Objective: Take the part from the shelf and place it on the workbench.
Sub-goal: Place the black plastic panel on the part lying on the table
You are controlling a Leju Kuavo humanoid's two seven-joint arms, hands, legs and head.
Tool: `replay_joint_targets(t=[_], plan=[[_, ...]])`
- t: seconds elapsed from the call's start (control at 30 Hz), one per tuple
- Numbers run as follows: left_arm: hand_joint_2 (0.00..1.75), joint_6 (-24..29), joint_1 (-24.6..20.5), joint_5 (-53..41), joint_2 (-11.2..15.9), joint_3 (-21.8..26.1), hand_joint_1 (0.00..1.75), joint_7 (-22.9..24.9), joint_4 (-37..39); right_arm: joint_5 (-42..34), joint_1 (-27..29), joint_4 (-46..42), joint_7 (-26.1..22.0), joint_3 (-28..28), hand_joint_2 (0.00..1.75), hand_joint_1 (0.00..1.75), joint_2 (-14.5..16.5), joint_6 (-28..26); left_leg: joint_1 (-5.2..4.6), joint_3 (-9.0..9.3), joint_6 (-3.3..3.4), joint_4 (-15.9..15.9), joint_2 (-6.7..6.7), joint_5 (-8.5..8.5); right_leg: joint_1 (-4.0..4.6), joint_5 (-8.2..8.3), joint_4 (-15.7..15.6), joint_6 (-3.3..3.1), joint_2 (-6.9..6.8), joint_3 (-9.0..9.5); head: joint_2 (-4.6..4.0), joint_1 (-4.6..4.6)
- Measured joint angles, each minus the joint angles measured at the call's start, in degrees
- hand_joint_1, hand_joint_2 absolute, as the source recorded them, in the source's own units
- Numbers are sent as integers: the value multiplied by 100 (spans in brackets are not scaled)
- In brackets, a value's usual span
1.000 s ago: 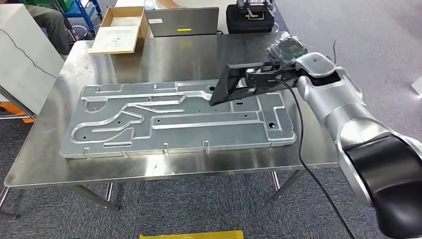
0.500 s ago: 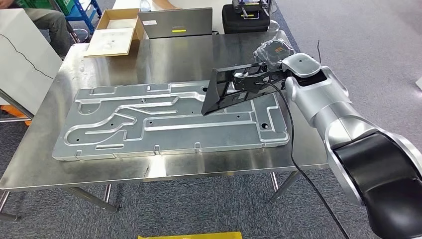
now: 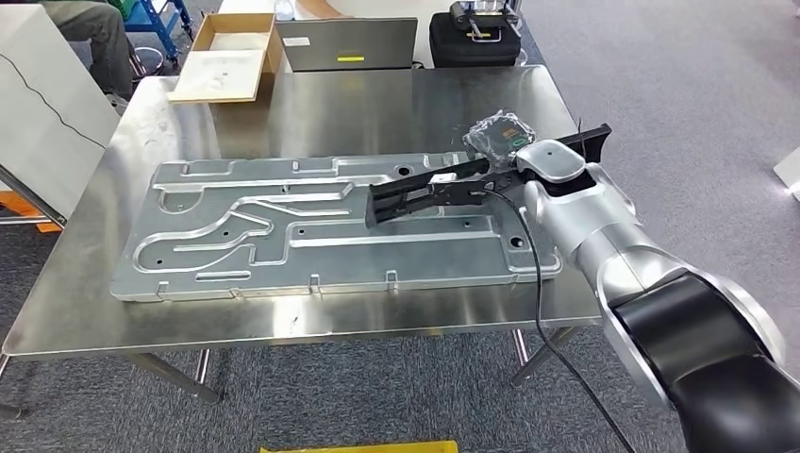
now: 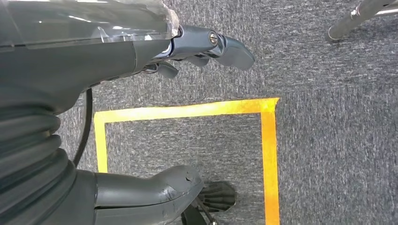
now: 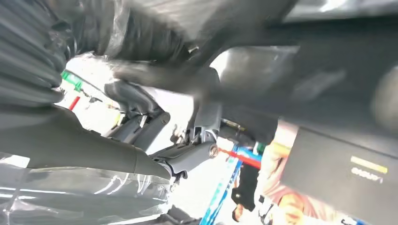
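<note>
I have the black part (image 3: 429,192) held in my right hand (image 3: 500,151), fingers closed around it near its middle, one end sticking out behind the wrist, the other reaching out past the fingertips, low over the grey tray plate (image 3: 236,236) on the workbench (image 3: 311,113). It looks stiff and light, but long, so even a grip near its middle may let it lever. My left hand (image 4: 197,44) hangs over carpet, fingers apart, holding nothing

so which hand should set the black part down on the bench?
Right. The right hand already holds the black part low over the metal plate on the workbench. The left hand hangs over the carpet, holding nothing.
</note>
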Motion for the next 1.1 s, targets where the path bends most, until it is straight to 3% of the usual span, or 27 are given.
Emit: replay_joint_targets(t=[0.07,0.1,0.13,0.2,0.27,0.33,0.43,0.47,0.53,0.57,0.6,0.63,0.7,0.77,0.93,1.0,1.07,1.1], plan=[[87,-23,28,1,8,-1,0,-38,0,-101,126,49,55,-2,0,0,-86,2,-16,2,25,3,2,-4,-7,-293,727,17,-2,-353,0,0],[44,-34,44,7,16,-1,0,-56,0,-172,161,72,83,-9,0,0,-130,38,-25,10,30,4,5,-9,-8,-300,878,17,-2,-434,0,-1],[0,-44,56,17,26,-1,0,-66,-1,-260,173,89,109,-27,0,0,-170,116,-32,21,32,5,8,-13,-8,-205,808,8,-2,-403,0,-1],[0,-47,56,34,45,-1,0,-65,-1,-506,148,114,150,-125,0,0,-234,416,-50,48,30,7,16,-20,12,136,78,-59,-11,-2,0,-1],[0,-47,38,36,55,-2,0,-61,-1,-844,125,134,150,-304,0,0,-285,905,-72,63,-4,17,14,-34,49,325,-602,-143,-32,370,0,-2],[0,-50,25,18,67,-2,0,-63,-1,-1220,139,176,112,-543,0,0,-334,1478,-73,56,-68,11,9,-29,74,366,-774,-187,-38,428,0,-3],[0,-76,11,0,102,-3,0,-62,0,-1674,135,227,107,-881,0,0,-403,2233,-79,-11,-161,102,4,-94,16,513,-867,-216,-28,431,0,-3],[0,-86,4,-1,117,-4,0,-61,1,-1781,121,237,122,-983,0,0,-425,2421,-73,-104,-193,309,1,-238,-9,552,-899,-222,-30,437,0,-2],[0,-99,-4,-2,136,-8,0,-57,1,-1956,97,252,157,-1195,0,0,-470,2662,-29,-416,-257,1031,-4,-650,-20,569,-910,-231,-33,428,0,-2],[0,-102,-5,-4,142,-10,0,-56,1,-2042,89,258,168,-1306,0,0,-493,2736,-8,-571,-284,1390,-3,-797,-22,568,-904,-230,-32,422,0,-3],[0,-103,-8,-9,144,-16,0,-56,1,-2126,83,263,169,-1412,0,0,-511,2797,12,-658,-306,1594,-3,-840,-23,564,-894,-226,-30,418,0,-3],[0,-103,-14,-19,144,-23,0,-57,1,-2215,77,266,154,-1514,0,0,-528,2841,31,-644,-322,1575,-2,-766,-26,555,-879,-218,-26,416,0,-3],[0,-103,-34,-46,145,-36,0,-65,1,-2407,47,265,74,-1703,0,0,-567,2899,61,-320,-334,912,-1,-387,-39,520,-828,-176,-16,414,0,-2],[0,-102,-61,-66,148,-45,0,-83,1,-2633,-29,252,-71,-1889,0,0,-625,2914,49,7,-299,248,-10,-140,-33,482,-768,-112,-8,392,0,-2],[0,-92,-114,-80,144,-92,0,-120,1,-2946,-275,217,-303,-2337,0,0,-771,2934,22,56,-86,56,-26,-81,-40,410,-684,41,-7,331,0,-1],[0,-92,-142,-80,143,-110,0,-149,1,-2950,-340,201,-326,-2454,0,0,-831,2901,26,51,-16,27,-25,-53,-51,105,-195,69,-12,109,0,1],[0,-92,-148,-74,138,-128,0,-172,1,-2622,-395,196,-219,-2464,0,0,-886,2794,8,41,15,31,-28,-55,-48,-247,593,77,-12,-272,0,1],[0,-90,-147,-67,133,-132,0,-182,1,-2236,-430,197,-89,-2379,0,0,-904,2744,-3,40,21,37,-30,-59,-45,-313,860,73,-13,-410,0,0]])
